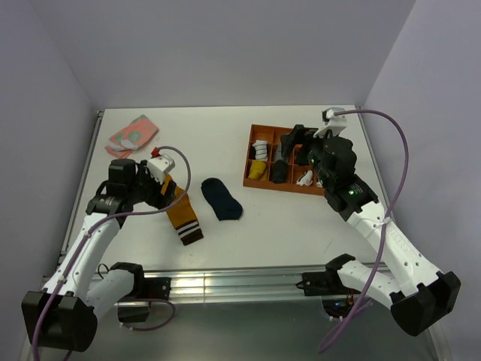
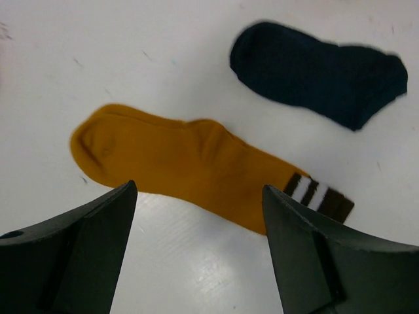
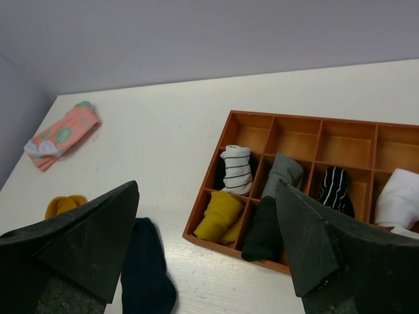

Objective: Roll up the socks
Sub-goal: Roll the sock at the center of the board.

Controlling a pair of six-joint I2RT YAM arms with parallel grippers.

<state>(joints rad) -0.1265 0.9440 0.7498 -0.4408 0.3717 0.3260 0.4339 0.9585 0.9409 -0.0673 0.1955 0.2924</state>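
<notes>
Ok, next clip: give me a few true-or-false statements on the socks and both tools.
1. The mustard-orange sock lies flat and unrolled. True.
2. The navy sock sits in the orange tray. False: it lies on the table, apart from the other sock.
3. The left tool is shut on the mustard-orange sock. False: it is open over it, holding nothing.
4. The right tool is open by the orange tray. True.

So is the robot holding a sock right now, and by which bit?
No, nothing is held. The left gripper hangs open above the mustard sock, and the right gripper hangs open by the sock tray.
</notes>
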